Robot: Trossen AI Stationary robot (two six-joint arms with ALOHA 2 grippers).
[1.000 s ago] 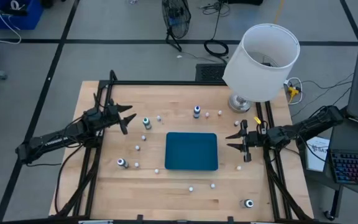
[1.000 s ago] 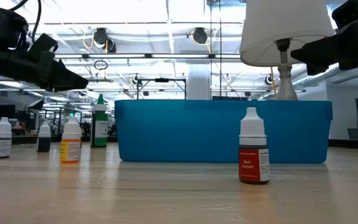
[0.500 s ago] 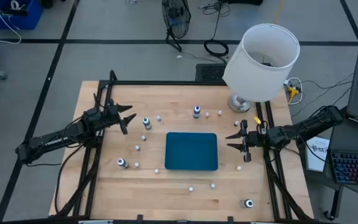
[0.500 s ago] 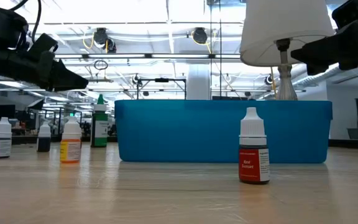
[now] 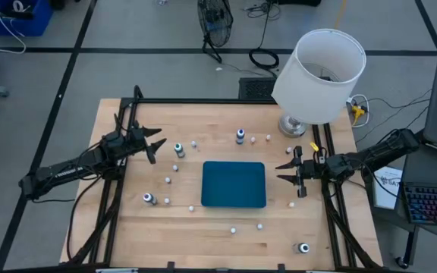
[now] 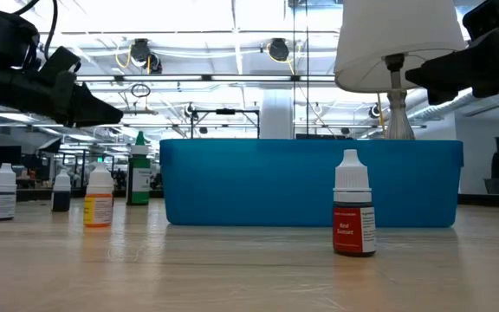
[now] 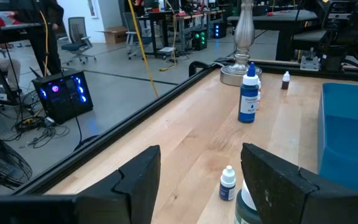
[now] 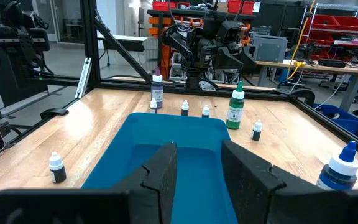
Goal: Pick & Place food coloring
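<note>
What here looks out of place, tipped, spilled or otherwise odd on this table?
The lamp at the table's far right corner is odd among the bottles: its shade sits askew in the high view. The tray is still empty, with the bottles scattered around it. Nothing looks spilled, and the bottles seen clearly stand upright.

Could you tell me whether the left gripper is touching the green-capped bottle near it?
Apart: the high view shows bare table between the left gripper and the green-capped bottle.

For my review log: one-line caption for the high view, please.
Small food coloring bottles scattered around an empty teal tray; left end effector and right end effector hover open at opposite sides, holding nothing.
</note>
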